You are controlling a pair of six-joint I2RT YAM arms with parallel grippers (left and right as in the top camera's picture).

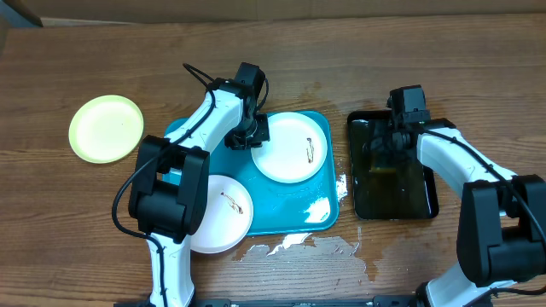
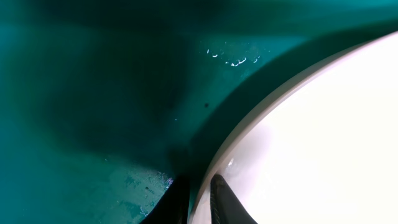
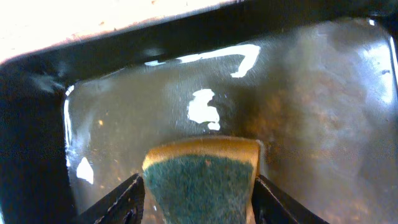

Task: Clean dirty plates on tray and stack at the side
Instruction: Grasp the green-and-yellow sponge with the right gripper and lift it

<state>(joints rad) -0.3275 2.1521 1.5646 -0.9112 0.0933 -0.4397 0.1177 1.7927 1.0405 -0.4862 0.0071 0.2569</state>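
The turquoise tray holds two white plates with dark smears. One plate lies at its far right, the other overhangs its near left edge. A pale yellow-green plate rests on the table at the left. My left gripper is shut on the far plate's left rim. In the left wrist view the fingers straddle that white plate above the tray floor. My right gripper hangs over the black tray, open around a green-and-yellow sponge.
The narrow black tray holds shallow murky water and stands right of the turquoise tray. Water patches glisten on the wooden table near the tray's front edge. A cardboard wall runs along the far side.
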